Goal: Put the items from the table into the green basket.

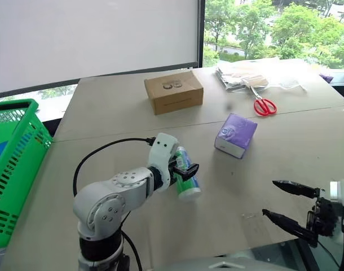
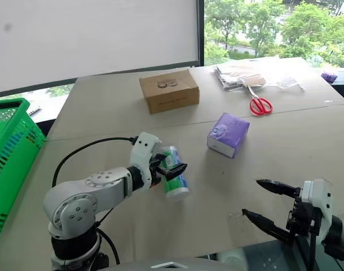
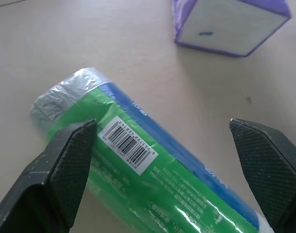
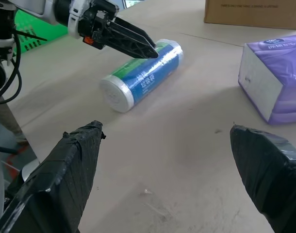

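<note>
The green-and-white labelled cylinder (image 1: 188, 186) lies on its side near the middle of the table (image 1: 290, 158). My left gripper (image 1: 189, 169) hovers right over it, open, with a finger on each side; the left wrist view shows the cylinder (image 3: 153, 179) between and under the fingers (image 3: 70, 160). The purple pack (image 1: 235, 134) sits a little further back and to the right. My right gripper (image 1: 268, 197) hangs open and empty over the near right edge of the table, pointing toward the cylinder (image 4: 138, 77). The green basket (image 1: 17, 164) stands at the far left.
A brown cardboard box (image 1: 173, 91) sits behind the seam line. Red-handled scissors (image 1: 264, 106) and clear plastic bags (image 1: 256, 76) lie at the back right. A black cable (image 1: 104, 149) loops off my left arm over the table.
</note>
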Motion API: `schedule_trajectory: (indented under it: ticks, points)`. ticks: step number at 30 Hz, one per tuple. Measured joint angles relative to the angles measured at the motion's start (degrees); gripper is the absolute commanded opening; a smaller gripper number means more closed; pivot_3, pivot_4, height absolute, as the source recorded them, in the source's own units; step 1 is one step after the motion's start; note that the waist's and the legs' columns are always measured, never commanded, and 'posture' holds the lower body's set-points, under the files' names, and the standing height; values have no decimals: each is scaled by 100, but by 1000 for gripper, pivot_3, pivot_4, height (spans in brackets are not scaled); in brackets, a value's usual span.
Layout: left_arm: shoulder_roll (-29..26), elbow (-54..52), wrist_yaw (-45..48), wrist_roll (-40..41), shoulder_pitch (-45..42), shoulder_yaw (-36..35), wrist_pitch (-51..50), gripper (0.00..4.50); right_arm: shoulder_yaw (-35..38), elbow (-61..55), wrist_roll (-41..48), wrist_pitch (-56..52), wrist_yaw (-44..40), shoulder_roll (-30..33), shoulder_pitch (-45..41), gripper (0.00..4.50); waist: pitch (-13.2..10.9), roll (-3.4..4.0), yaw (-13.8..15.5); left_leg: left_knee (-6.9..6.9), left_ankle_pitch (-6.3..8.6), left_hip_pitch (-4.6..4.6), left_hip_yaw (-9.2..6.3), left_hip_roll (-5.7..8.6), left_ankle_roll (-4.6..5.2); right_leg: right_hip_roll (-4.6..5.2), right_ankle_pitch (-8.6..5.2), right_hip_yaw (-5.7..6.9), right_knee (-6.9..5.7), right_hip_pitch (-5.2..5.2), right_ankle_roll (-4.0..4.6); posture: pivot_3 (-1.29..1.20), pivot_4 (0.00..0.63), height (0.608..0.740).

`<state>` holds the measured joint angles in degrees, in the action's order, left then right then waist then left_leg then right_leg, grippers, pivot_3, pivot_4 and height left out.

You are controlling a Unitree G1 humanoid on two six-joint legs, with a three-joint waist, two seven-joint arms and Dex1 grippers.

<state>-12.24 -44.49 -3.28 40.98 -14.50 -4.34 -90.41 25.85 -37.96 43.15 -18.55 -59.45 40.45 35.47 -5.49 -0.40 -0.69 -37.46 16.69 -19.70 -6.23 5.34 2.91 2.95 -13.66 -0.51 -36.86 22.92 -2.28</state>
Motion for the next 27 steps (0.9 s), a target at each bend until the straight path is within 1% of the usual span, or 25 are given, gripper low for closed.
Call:
schedule_trajectory:
  ticks: [2, 4, 6, 9, 13, 16, 18, 20, 22, 24, 27]
  points:
    - [-42, 11, -263, -91, 22, 41, -45, 4500, -27, 0, -53, 0, 21, -2, -17, 4479, -11, 9, 4, 1, 4, 7, -1, -1, 7, -1, 0, 1, -1, -27, 1, -161, 109, 740]
    - [-147, 59, -536, -165, 166, 35, -77, 4500, -42, 0, -99, 1, 57, -14, -59, 4479, -20, 22, 0, 2, 2, 10, -2, -2, 3, -2, -4, 0, -2, -32, 7, -159, 109, 740]
    - [-129, 43, -675, -121, 248, 5, -39, 4500, -62, 0, -106, 0, 98, -21, -108, 4479, -22, 21, -1, 1, 1, 10, -1, -3, 2, -2, -8, -1, -2, -32, 15, -147, 109, 740]
    - [-266, -57, -828, -28, 366, 37, -23, 4500, -77, 1, -111, 1, 124, -21, -297, 4479, -23, 21, -34, 4, 1, 14, 2, -4, 1, -4, 2, -5, -2, -30, -4, -132, 108, 740]
    - [-564, -371, -971, 39, 635, 2, 86, 4500, -224, 29, -115, -2, 127, -12, -535, 4479, -20, 28, -49, 18, 4, 25, 3, -22, -11, -20, 2, -4, -2, -30, -2, -112, 105, 740]
    - [-604, -472, -1098, 107, 808, -103, 162, 4500, -335, 74, -129, -2, 119, -7, -698, 4479, -16, 34, -49, 21, 5, 38, 8, -39, -17, -33, -1, -5, -2, -39, 3, -105, 104, 740]
    - [-580, -510, -1212, 186, 919, -203, 209, 4500, -391, 103, -144, -1, 109, -2, -790, 4479, -16, 34, -52, 27, 7, 55, 13, -50, -21, -39, -11, -5, -2, -50, 20, -100, 105, 740]
    - [-384, -515, -1379, 250, 1038, -337, 223, 4500, -454, 164, -147, -3, 104, 16, -922, 4479, -18, 35, -62, 35, 12, 100, 18, -57, -26, -43, -15, -7, -2, -89, 26, -97, 107, 740]
    - [-4, -514, -1619, 395, 1203, -574, 235, 4500, -491, 227, -163, -3, 97, 39, -1046, 4479, -21, 39, -84, 38, 16, 121, 18, -61, -32, -45, -20, -8, 1, -115, 32, -95, 110, 740]
    - [483, -438, -1871, 561, 1301, -789, 241, 4500, -518, 291, -178, -3, 81, 66, -1096, 4479, -21, 38, -94, 38, 18, 121, 18, -61, -34, -45, -21, -9, 4, -118, 33, -93, 111, 740]
    - [749, -182, -2099, 1008, 1307, -982, 242, 4500, -537, 300, -217, -3, 31, 91, -1102, 4479, -22, 38, -108, 40, 27, 120, 18, -60, -39, -46, -24, -9, 8, -116, 38, -97, 115, 740]
